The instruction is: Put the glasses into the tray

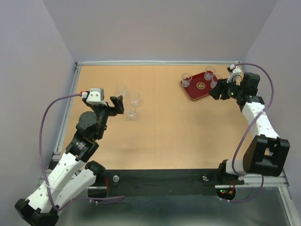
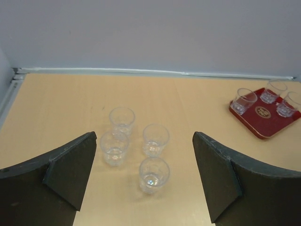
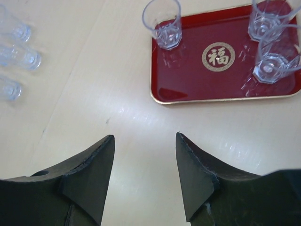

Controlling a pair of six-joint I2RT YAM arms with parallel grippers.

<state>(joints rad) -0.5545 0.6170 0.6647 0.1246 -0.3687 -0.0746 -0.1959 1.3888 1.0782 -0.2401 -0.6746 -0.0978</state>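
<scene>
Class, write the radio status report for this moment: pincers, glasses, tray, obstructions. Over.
Left pincer open, empty, facing four glasses on table. Right pincer open, empty, beside tray. Three glasses upright in tray. No obstruction seen.

White-and-black arms [image 1: 66, 169] carry purple cables [image 1: 44, 127] and dark, wedge-shaped gripper fingers [image 2: 70, 169].

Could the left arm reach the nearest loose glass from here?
Probably yes: the left gripper is open and faces the nearest glass, with nothing between them. Behind it, three more glasses stand close and might crowd the fingers.
</scene>
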